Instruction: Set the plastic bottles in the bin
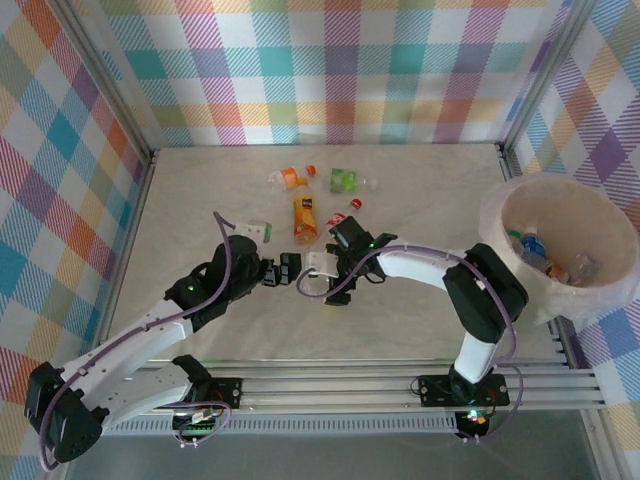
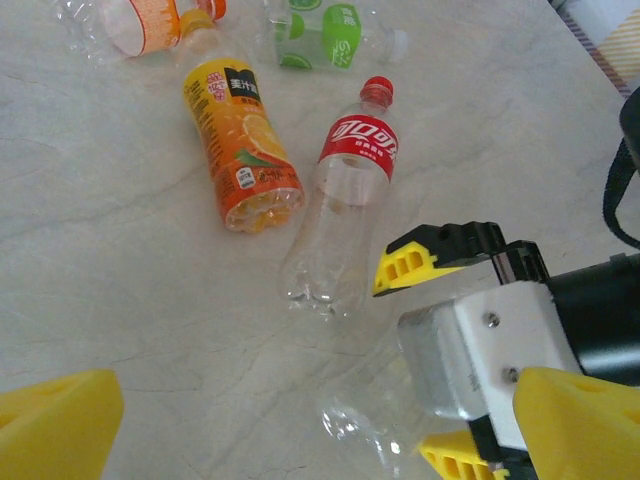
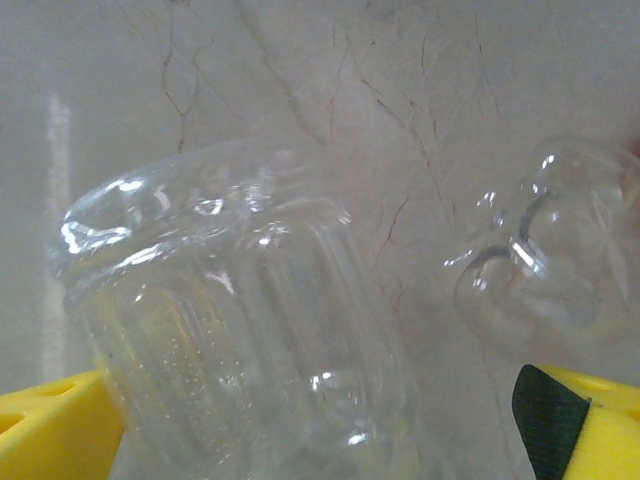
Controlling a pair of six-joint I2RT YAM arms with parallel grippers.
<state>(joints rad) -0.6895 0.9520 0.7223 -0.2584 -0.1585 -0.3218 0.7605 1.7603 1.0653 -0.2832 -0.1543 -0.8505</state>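
Clear bottle (image 3: 250, 330) btwn yellow jaws

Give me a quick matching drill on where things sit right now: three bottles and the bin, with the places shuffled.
1 red-label bottle
2 green-label bottle
3 clear unlabelled bottle
4 bin

A on the right, bottles inside
B between the fingers of the right gripper
C farthest back of these, white cap
D lying beside the orange juice bottle

Pairs: 1-D, 2-C, 3-B, 4-A
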